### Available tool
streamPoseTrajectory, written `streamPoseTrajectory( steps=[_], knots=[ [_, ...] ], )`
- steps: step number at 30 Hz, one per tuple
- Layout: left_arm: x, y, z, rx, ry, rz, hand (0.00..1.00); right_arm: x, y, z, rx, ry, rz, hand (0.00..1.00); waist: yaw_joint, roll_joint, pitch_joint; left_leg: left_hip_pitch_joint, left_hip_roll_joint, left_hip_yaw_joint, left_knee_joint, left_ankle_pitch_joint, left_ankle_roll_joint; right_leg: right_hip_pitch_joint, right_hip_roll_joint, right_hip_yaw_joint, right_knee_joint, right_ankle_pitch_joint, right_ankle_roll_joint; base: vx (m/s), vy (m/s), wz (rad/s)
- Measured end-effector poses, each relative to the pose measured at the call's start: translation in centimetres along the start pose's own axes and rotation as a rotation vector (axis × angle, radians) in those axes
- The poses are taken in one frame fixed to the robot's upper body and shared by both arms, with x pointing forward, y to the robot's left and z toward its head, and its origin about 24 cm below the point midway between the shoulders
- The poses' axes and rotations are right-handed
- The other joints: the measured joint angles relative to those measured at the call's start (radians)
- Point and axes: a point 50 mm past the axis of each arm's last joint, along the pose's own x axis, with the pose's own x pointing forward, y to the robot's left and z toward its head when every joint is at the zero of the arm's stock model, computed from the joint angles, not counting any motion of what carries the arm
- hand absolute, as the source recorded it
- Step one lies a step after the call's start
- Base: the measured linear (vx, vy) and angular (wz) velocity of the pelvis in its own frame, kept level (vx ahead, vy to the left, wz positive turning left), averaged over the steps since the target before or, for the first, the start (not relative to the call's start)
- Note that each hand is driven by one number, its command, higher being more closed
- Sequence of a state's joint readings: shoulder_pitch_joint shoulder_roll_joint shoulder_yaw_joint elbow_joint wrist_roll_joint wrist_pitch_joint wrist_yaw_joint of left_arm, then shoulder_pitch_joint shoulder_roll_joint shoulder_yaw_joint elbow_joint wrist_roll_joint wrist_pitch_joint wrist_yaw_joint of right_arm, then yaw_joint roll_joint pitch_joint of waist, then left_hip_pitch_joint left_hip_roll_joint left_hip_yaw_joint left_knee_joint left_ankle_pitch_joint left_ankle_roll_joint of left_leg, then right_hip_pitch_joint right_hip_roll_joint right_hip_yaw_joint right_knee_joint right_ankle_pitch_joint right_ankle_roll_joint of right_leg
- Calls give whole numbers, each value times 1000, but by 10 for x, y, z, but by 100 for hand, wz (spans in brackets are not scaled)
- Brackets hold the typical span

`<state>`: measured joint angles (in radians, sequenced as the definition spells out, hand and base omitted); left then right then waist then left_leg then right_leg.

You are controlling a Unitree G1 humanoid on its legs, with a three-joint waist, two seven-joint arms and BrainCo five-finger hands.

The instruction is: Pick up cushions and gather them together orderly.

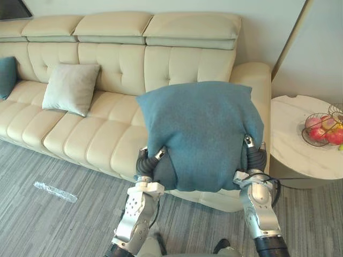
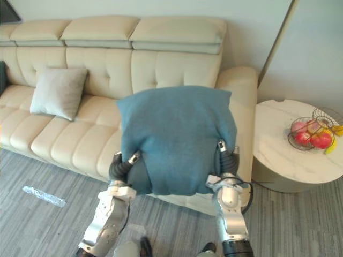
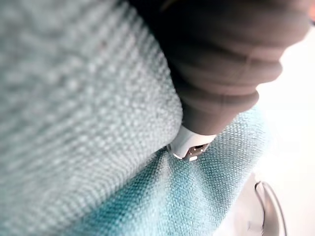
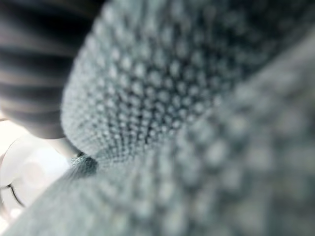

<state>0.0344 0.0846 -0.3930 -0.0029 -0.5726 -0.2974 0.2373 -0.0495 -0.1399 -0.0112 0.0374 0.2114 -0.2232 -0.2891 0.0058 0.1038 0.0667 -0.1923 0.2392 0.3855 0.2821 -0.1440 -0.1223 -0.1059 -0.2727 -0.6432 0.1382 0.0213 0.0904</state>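
Observation:
A large teal cushion (image 1: 201, 134) is held up in front of me, over the right end of the cream sofa (image 1: 102, 134). My left hand (image 1: 146, 163) is at its lower left edge and my right hand (image 1: 256, 155) at its lower right edge, both pinching the fabric. Teal weave (image 3: 88, 123) presses against the left hand's dark cover (image 3: 221, 73), and the same weave (image 4: 172, 98) bulges over the right hand's cover (image 4: 34, 64). A pale grey cushion (image 1: 69, 88) leans on the sofa back at the left. Another teal cushion (image 1: 6, 75) shows at the far left edge.
A round white side table (image 1: 295, 139) stands to the right of the sofa, with a wire basket of fruit (image 1: 324, 128) on it. A strip of clear plastic (image 1: 55, 191) lies on the grey floor at the left.

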Motion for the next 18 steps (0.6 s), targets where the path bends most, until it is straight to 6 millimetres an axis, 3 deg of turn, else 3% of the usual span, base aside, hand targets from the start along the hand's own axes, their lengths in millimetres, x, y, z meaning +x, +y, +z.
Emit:
streamPoseTrajectory(
  steps=[1,2,3,4,5,6,7,8,9,10,11,12,15,16,17,18],
  knots=[
    [3,7,-5,40,32,1,100,-1,0,-12,-11,47,-16,100,-8,-51,6,-2,-53,0,-18,8,16,1,-36,21,-31,54,9,-62,341,34],
    [2,10,-6,50,42,6,100,-2,0,-15,-10,63,-19,100,-9,-64,4,-5,-64,-1,-17,8,16,2,-45,27,-36,65,11,-53,413,48],
    [1,14,-12,60,81,19,100,-5,-1,-21,-9,95,-30,100,-11,-79,4,-21,-95,-21,7,-11,50,3,-81,30,-10,88,20,-5,317,47],
    [0,15,-15,62,103,25,100,-7,-2,-23,-11,111,-38,100,-16,-79,10,-23,-112,-37,28,-23,71,-1,-111,40,43,87,18,-1,482,76],
    [-3,16,-23,65,147,28,100,-14,-9,-29,-24,149,-56,100,-18,-74,21,2,-151,-77,33,-40,97,-31,-153,149,184,81,-31,14,398,61],
    [-5,16,-24,66,155,31,100,-16,-10,-31,-26,161,-59,100,-19,-69,24,10,-154,-88,28,-43,103,-57,-155,207,228,56,-55,9,299,89],
    [-8,18,-26,70,166,36,100,-24,-14,-37,-22,189,-73,100,-33,-64,29,28,-158,-131,8,-47,117,-112,-81,427,367,-70,-32,17,186,106],
    [-8,19,-26,76,168,32,100,-28,-13,-40,-9,203,-82,100,-50,-73,32,45,-183,-165,-38,-35,128,-148,-4,523,425,-148,9,11,109,108],
    [-8,19,-26,77,166,31,100,-28,-13,-40,-6,203,-84,100,-53,-76,34,53,-190,-173,-52,-31,130,-157,11,531,431,-163,7,62,65,89],
    [-8,19,-26,82,170,25,100,-28,-12,-40,1,201,-86,100,-56,-86,36,79,-212,-181,-104,-13,137,-195,66,533,427,-196,-13,80,9,48],
    [-9,18,-27,82,172,23,100,-28,-13,-40,-2,200,-84,100,-56,-86,36,88,-217,-182,-119,-11,135,-209,90,526,413,-200,-21,149,-6,61],
    [-10,16,-29,81,179,14,100,-28,-16,-40,-8,201,-87,100,-58,-85,38,110,-223,-190,-133,-13,142,-236,145,493,380,-204,-29,143,-35,39],
    [-10,10,-29,77,180,-9,100,-28,-20,-35,-7,183,-100,100,-63,-93,47,151,-233,-240,-133,-39,139,-263,209,492,304,-190,-49,286,-128,65],
    [-10,2,-26,73,168,-42,100,-32,-26,-29,-3,160,-119,100,-74,-110,43,159,-250,-291,-128,-60,116,-245,217,534,225,-131,-97,323,-189,100],
    [-10,-2,-27,68,165,-56,100,-34,-31,-25,-5,148,-130,100,-81,-109,40,156,-247,-313,-115,-76,107,-237,220,525,233,-127,-141,365,-204,108],
    [-11,-11,-29,47,164,-79,100,-36,-38,-17,-11,118,-145,100,-78,-80,23,139,-212,-315,-65,-98,103,-223,221,460,224,-159,-138,406,-206,110]
  ],
)
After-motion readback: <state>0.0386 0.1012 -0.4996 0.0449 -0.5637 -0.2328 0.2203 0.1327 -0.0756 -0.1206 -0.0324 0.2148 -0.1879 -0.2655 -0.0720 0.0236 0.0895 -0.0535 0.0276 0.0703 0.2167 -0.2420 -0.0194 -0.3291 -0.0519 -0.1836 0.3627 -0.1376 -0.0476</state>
